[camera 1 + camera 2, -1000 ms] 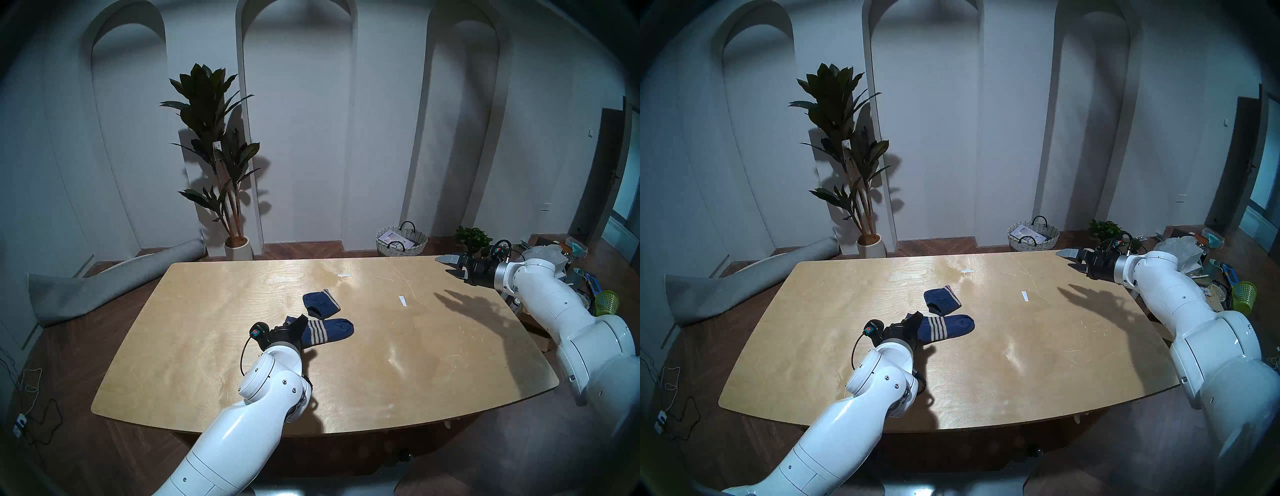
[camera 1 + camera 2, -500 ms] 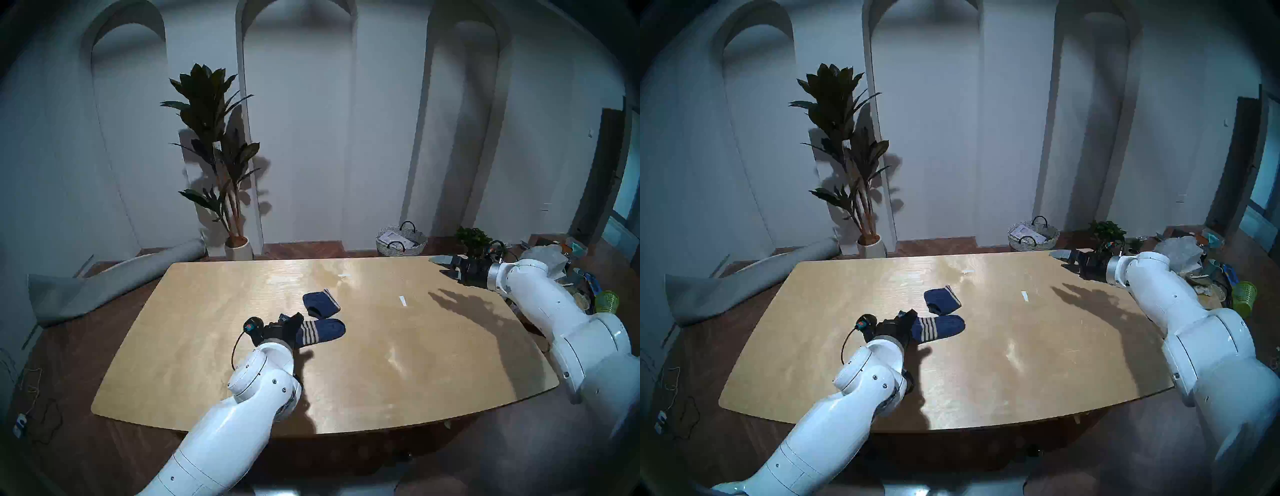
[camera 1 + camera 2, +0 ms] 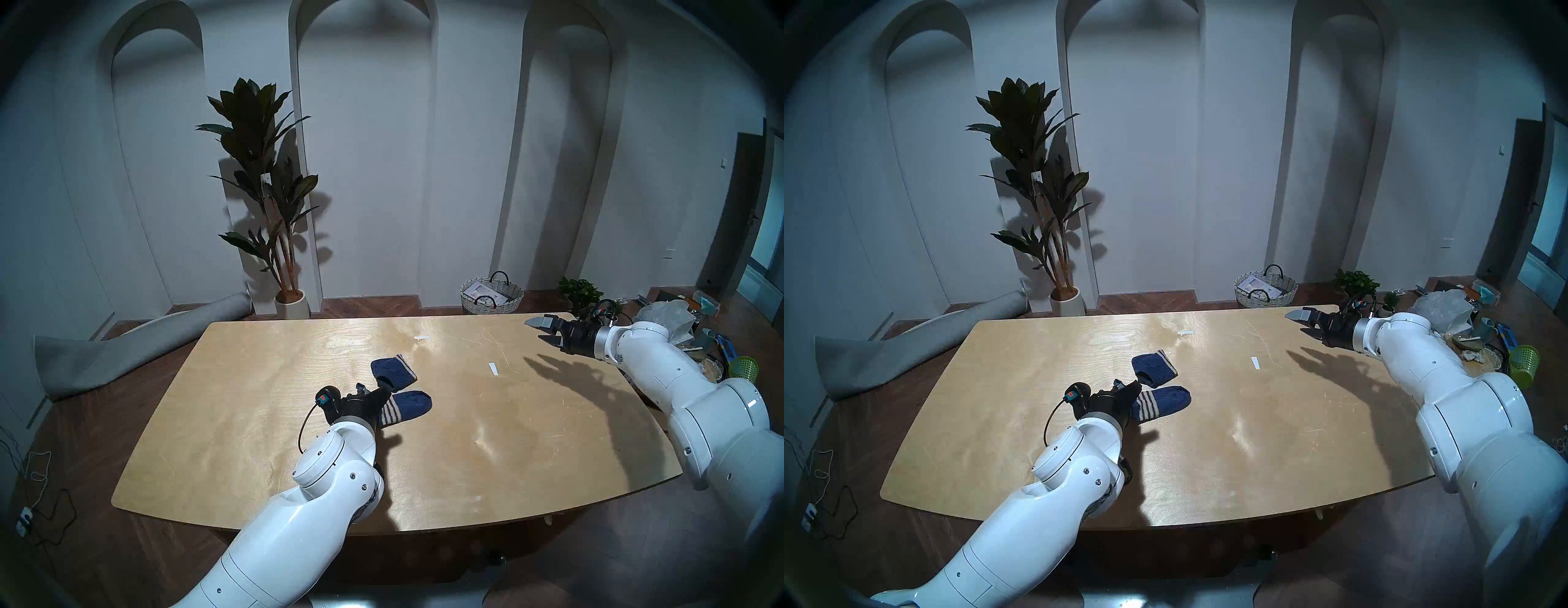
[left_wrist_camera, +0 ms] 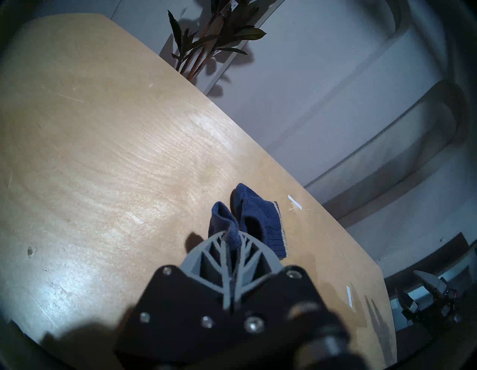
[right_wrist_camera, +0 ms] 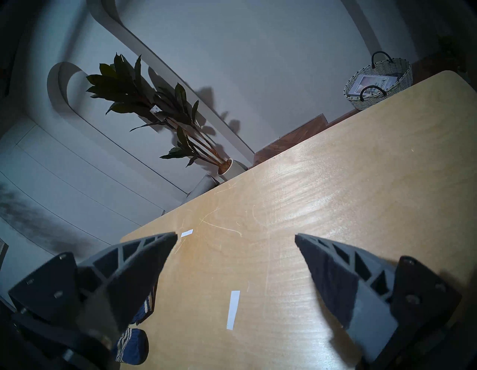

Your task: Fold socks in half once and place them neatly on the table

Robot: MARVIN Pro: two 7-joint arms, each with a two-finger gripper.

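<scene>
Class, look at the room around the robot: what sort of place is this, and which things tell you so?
Probably a lived-in room used as a test space: arched wall niches, a tall potted plant, a woven basket on the wooden floor, a rolled grey rug.

Left hand [image 4: 230, 248] pinching sock [image 4: 224, 225]

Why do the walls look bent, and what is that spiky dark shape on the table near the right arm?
Head views: the fisheye lens bends the arches and leaves a dark rim; the spiky shape is the open right gripper's shadow on the table, with glare patches nearby. Left wrist view: the left gripper, shut on a navy sock, looms large and dim.
</scene>
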